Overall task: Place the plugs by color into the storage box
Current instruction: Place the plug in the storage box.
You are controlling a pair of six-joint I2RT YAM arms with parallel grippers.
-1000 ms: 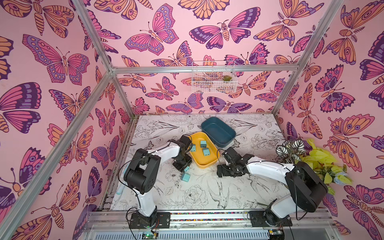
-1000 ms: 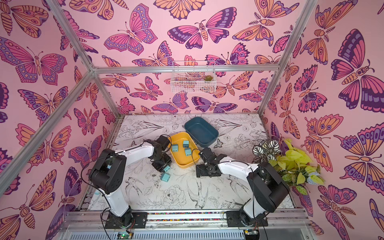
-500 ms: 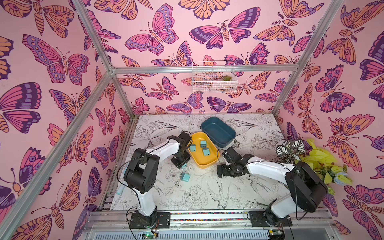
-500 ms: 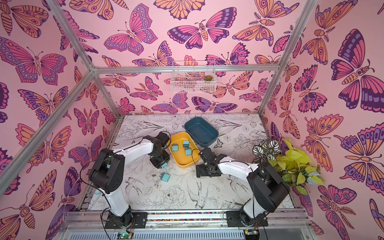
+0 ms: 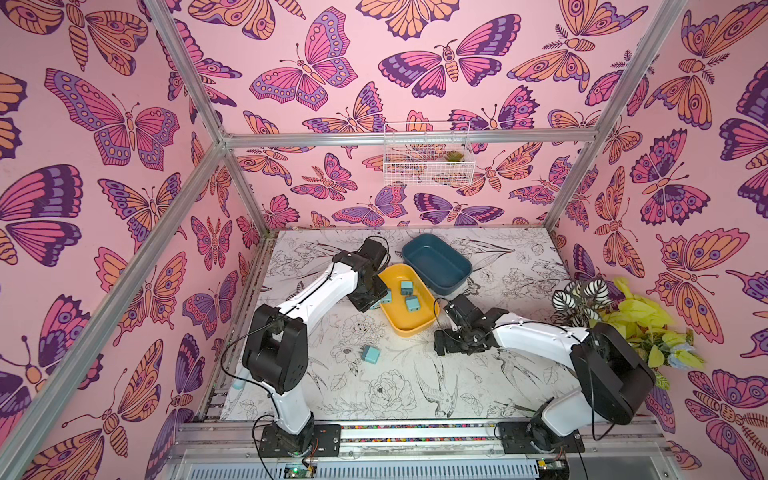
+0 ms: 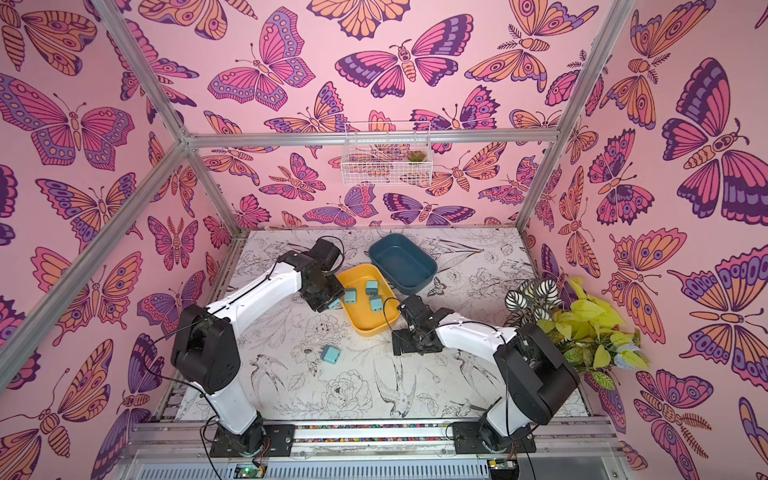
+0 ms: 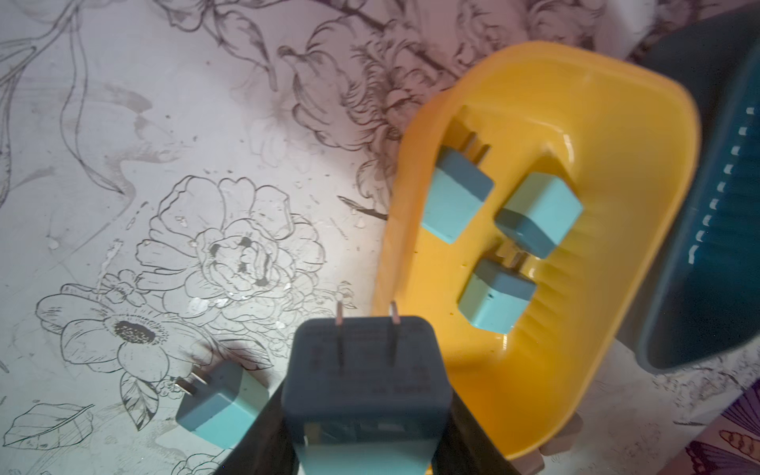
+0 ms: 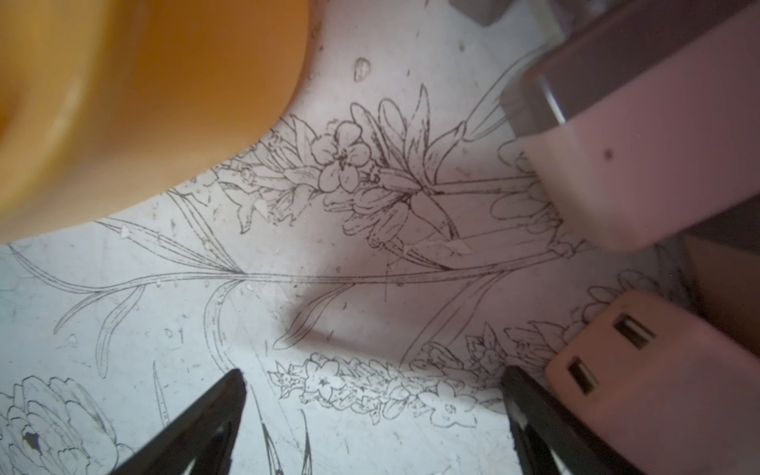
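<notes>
— Three teal plugs [image 7: 456, 197] lie in the yellow tray [image 5: 409, 331], just ahead of the left gripper [image 5: 371, 296]. Which step?
— Delivery, I'd say: its jaws clamp a fourth teal plug [image 7: 362, 370], prongs forward. Next it must clear the rim, then release.
— The right gripper [image 8: 372, 372]?
— Spread wide, empty, a pink plug [image 8: 641, 382] just beside one finger.

Robot lab test cell, aluminium frame [image 5: 374, 139], butterfly-print walls [image 5: 124, 124], arms [image 5: 320, 291] bolted to rail [image 5: 415, 433]
</notes>
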